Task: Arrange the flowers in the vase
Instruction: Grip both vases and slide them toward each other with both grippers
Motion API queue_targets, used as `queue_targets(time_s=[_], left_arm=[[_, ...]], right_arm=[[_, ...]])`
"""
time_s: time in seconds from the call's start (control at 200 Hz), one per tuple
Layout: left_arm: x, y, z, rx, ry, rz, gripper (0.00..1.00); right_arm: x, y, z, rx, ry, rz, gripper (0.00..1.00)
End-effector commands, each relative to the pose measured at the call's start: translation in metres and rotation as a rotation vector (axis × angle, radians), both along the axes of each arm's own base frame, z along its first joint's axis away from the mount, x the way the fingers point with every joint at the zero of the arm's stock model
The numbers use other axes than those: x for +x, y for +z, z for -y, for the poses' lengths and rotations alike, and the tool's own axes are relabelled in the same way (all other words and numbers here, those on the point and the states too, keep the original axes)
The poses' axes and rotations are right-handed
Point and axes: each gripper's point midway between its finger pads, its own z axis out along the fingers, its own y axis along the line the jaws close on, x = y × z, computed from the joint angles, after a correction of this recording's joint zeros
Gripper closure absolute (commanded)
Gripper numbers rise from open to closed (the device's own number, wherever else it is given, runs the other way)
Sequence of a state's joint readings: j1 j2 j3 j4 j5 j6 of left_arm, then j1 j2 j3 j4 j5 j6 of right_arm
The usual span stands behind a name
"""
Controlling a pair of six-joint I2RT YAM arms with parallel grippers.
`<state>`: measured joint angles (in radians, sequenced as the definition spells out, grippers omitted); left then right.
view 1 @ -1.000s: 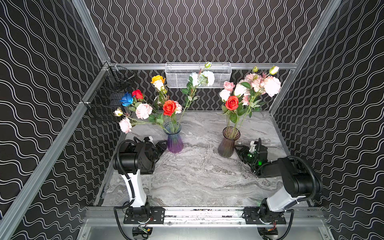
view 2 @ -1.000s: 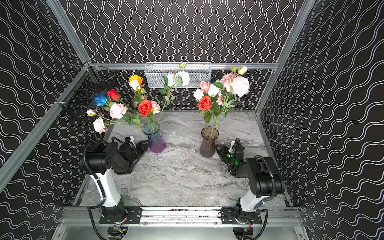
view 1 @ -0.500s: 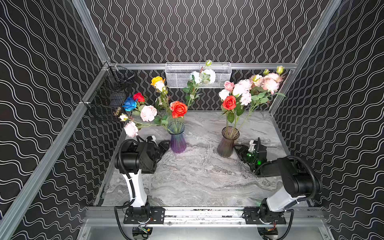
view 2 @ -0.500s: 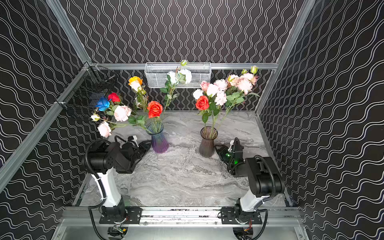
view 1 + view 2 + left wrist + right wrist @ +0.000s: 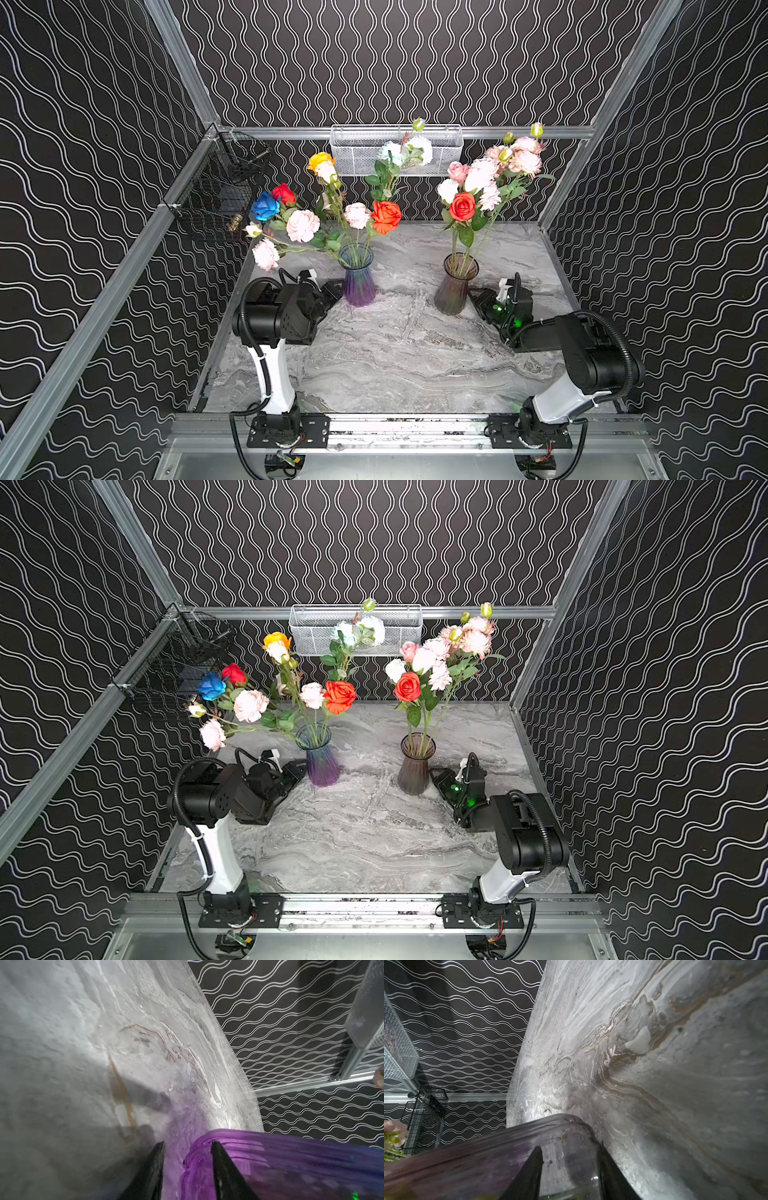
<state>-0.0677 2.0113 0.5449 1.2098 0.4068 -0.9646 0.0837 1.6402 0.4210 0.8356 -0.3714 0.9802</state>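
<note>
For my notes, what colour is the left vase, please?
The left vase is purple, bluish near its rim; clearest in a top view.

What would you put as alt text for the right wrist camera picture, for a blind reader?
Close up, two black fingers of the right gripper frame the foot of a smoky glass vase; whether they grip it is unclear. Behind lie the grey marble table, a black wall with white wavy lines, and a pink flower at the edge.
</note>
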Motion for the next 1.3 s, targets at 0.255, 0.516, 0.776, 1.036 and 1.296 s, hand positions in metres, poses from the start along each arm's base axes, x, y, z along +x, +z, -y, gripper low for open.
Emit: queue_targets(time_s=[0.255, 0.516, 0.776, 1.036, 1.296], left_arm=[[-0.001, -0.006, 0.021, 0.026, -0.061, -0.012, 0.58], [-0.001, -0.008, 0.035, 0.026, -0.097, -0.014, 0.58], [-0.002, -0.014, 0.051, 0.021, -0.129, -0.023, 0.58], [-0.001, -0.013, 0.056, 0.019, -0.143, -0.02, 0.58], [-0.001, -0.013, 0.058, -0.005, -0.143, -0.013, 0.58]], right_arm=[[0.004, -0.001, -0.016, -0.013, 0.028, 0.016, 0.55], [0.008, -0.003, -0.028, -0.018, 0.049, 0.012, 0.55], [0.014, -0.001, -0.033, -0.022, 0.061, 0.016, 0.55], [0.015, 0.001, -0.041, -0.02, 0.071, 0.019, 0.55], [0.017, 0.0, -0.045, -0.019, 0.087, 0.018, 0.54]])
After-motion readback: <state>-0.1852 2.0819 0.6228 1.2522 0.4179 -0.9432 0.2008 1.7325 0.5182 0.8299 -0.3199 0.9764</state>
